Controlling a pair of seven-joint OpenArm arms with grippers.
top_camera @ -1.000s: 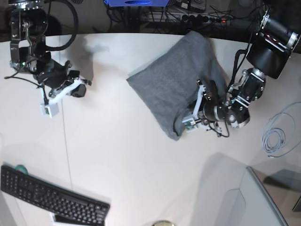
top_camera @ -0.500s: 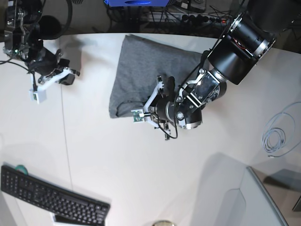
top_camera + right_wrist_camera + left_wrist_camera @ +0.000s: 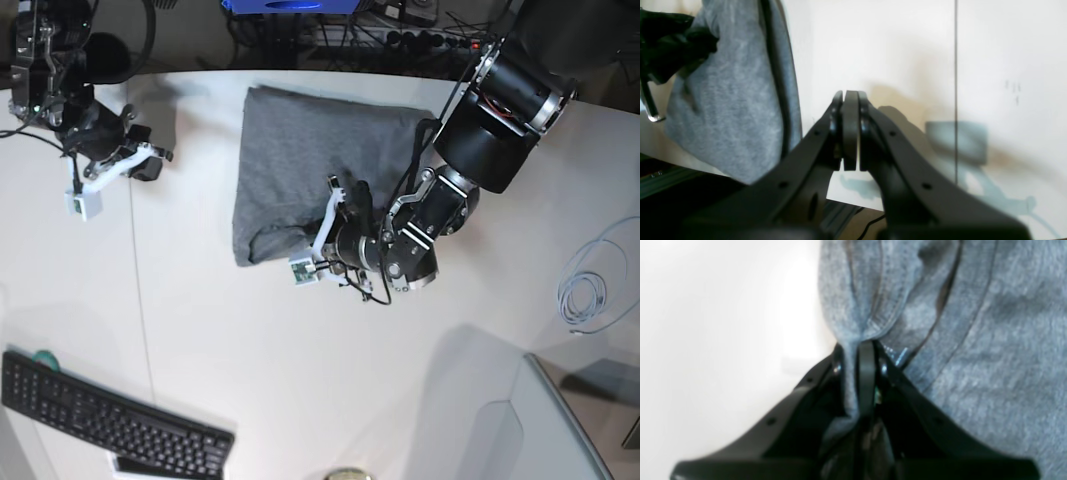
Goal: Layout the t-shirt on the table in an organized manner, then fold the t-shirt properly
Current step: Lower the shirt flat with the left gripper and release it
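The t-shirt (image 3: 300, 165) lies on the white worktop (image 3: 300, 380) toward its far edge, spread as a rough rectangle with its near edge bunched and curled under. In the left wrist view the left gripper (image 3: 867, 356) is seen pinching a gathered, stitched hem of the grey cloth between its pressed-together pads; in the base view that gripper (image 3: 322, 240) sits at the shirt's near edge. The right gripper (image 3: 850, 130) is pressed together on nothing and is held over bare worktop, well apart from the shirt, near the thin seam line (image 3: 955, 83). The step in hand is judged to be the laying-out. For this to be done well, the pinched hem should be drawn low and level across the worktop so that the curled edge is pulled flat rather than dragged into a new wrinkle, and the cloth should be released only once it lies taut. The free arm could be brought to the opposite hem so that the shirt is tensioned from two points. A grip on several layers at once is a risk, since the fold under the hem would then be carried along. No brand, label or legible writing is shown on the shirt or the worktop; faint marks on the worktop cannot be read.
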